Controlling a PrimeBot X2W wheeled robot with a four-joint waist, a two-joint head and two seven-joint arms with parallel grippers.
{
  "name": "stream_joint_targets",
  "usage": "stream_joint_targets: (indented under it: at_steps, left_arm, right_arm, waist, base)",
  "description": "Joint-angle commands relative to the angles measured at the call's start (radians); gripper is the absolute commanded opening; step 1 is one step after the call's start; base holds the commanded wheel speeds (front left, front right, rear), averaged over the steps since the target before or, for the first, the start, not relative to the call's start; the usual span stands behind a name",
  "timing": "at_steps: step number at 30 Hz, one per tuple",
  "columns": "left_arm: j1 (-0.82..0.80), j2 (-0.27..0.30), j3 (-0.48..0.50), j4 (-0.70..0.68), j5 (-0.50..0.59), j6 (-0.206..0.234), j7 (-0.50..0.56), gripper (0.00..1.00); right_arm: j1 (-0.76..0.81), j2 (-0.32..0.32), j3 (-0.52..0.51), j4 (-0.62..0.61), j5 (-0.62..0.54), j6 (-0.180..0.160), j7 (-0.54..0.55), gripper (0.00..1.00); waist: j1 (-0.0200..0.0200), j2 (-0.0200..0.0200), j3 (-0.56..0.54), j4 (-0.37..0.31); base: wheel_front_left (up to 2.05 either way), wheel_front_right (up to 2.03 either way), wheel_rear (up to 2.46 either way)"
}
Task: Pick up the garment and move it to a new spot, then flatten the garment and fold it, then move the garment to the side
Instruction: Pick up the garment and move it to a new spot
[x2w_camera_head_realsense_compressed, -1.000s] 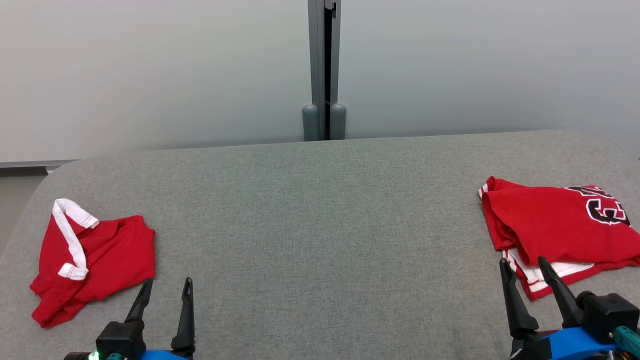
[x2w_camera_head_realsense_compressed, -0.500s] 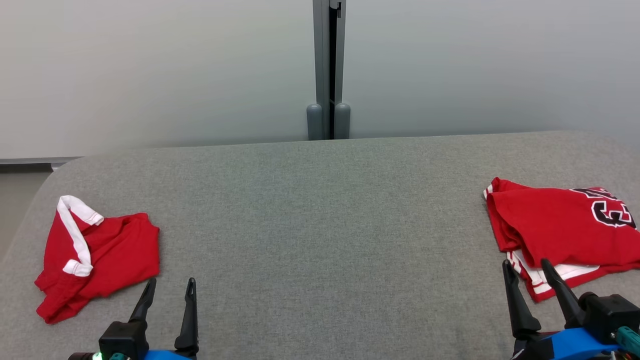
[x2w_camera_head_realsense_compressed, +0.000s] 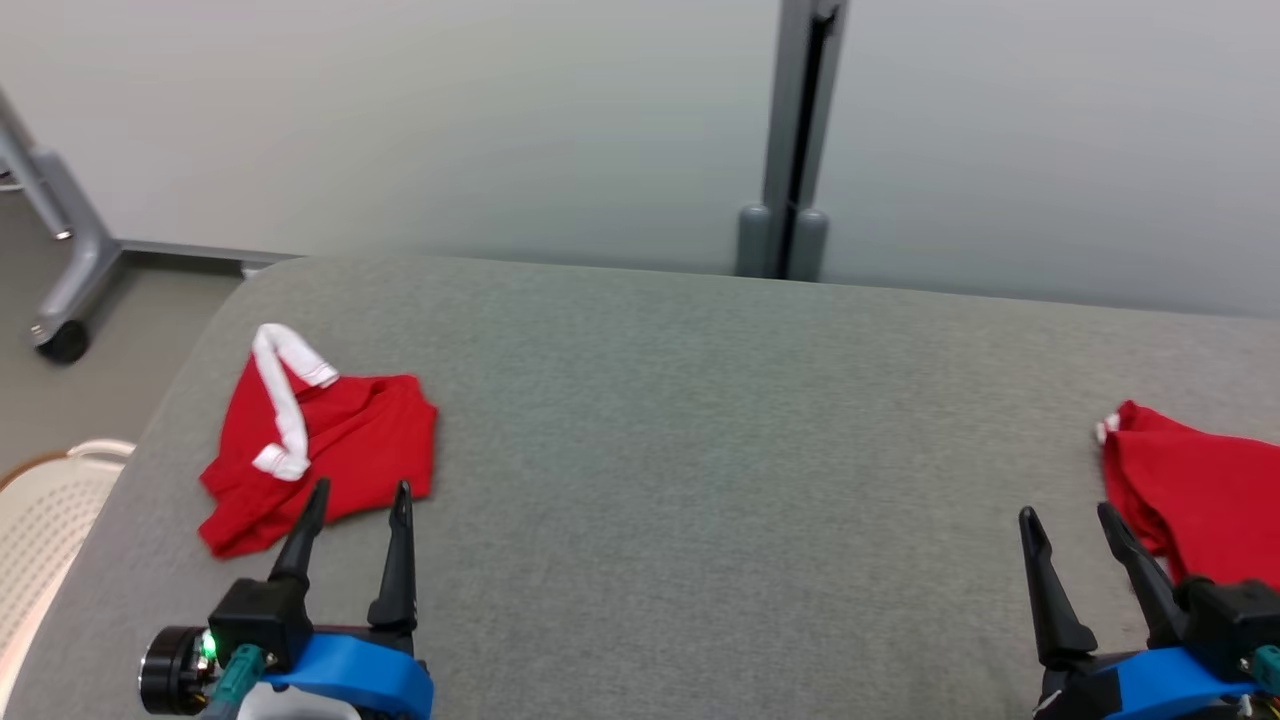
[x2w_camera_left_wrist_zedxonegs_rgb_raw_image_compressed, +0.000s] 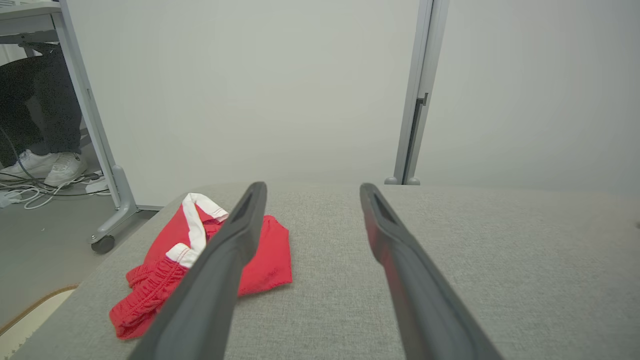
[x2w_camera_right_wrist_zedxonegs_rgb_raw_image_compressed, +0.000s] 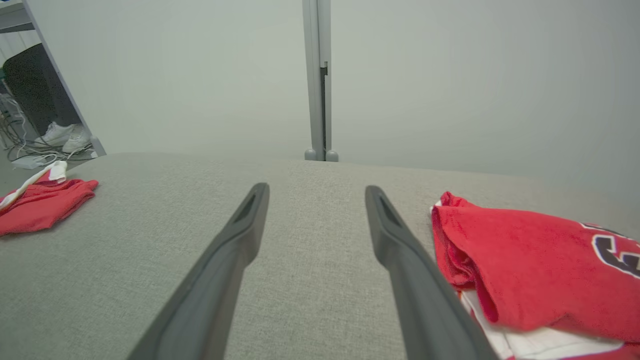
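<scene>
Head view: the crumpled red garment (x2w_camera_head_realsense_compressed: 330, 450) lies near the left end of the grey fabric-topped desk (x2w_camera_head_realsense_compressed: 700, 450), just past the left gripper (x2w_camera_head_realsense_compressed: 361, 487). That gripper's fingers are spread wide with nothing between them. The right gripper (x2w_camera_head_realsense_compressed: 1066, 511) is the same, wide apart and empty. A folded red jersey (x2w_camera_head_realsense_compressed: 1200, 490) sits just beyond it, well apart from the crumpled piece. The jersey looks done already, so I'd say the left heap is the one to work on.

Left wrist view: the garment is off to the left of the finger line, partly hidden behind one finger. There's a white band (x2w_camera_left_wrist_zedxonegs_rgb_raw_image_compressed: 192, 225) across the top and a gathered elastic edge (x2w_camera_left_wrist_zedxonegs_rgb_raw_image_compressed: 150, 290) at the near end. It looks like shorts, though bunched up like that I can't be sure. It's going to be soft, light and totally limp, so it'll sag and drape the second it's lifted. It'll probably drag a bit on the cloth top too. Nothing fragile here. I'd pinch the elastic edge or the white band, since they're thicker and the fingers get a better bite there than on a single thin layer.

Right wrist view: the garment is a low heap at the far left, and the jersey sits right beside the right-hand finger.
</scene>
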Motion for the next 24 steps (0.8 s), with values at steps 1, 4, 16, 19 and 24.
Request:
stream_joint_targets:
  at_steps: [1, 4, 16, 19, 24]
  left_arm:
    - [-0.017, -0.001, 0.004, 0.003, 0.002, 0.003, -0.005, 1.00]
    - [-0.039, -0.004, 0.022, 0.014, -0.002, 0.009, -0.012, 1.00]
    - [-0.067, -0.033, 0.106, -0.012, 0.014, 0.020, -0.019, 1.00]
    - [-0.060, -0.041, 0.123, -0.021, 0.025, 0.013, -0.019, 1.00]
    - [-0.073, -0.057, 0.145, -0.019, 0.039, -0.001, -0.020, 1.00]
  right_arm:
    - [-0.009, 0.000, 0.001, -0.009, -0.006, 0.000, 0.003, 1.00]
    - [-0.029, 0.000, 0.023, -0.033, -0.016, 0.000, 0.016, 1.00]
    - [-0.069, -0.003, 0.096, -0.099, -0.043, 0.000, 0.057, 1.00]
    - [-0.077, -0.006, 0.101, -0.103, -0.046, 0.000, 0.061, 1.00]
    - [-0.096, -0.018, 0.106, -0.109, -0.051, 0.000, 0.070, 1.00]
  waist:
    - [0.0000, -0.0001, 0.032, 0.037]
    - [0.0000, -0.0001, 0.052, 0.086]
    - [0.0000, -0.0001, 0.107, 0.259]
    - [0.0000, -0.0001, 0.112, 0.282]
    - [0.0000, -0.0001, 0.134, 0.297]
  base:
    - [0.00, 0.00, 0.00]
    - [0.00, 0.00, 0.00]
    - [0.00, 0.00, 0.00]
    - [0.00, 0.00, 0.00]
    - [0.00, 0.00, 0.00]
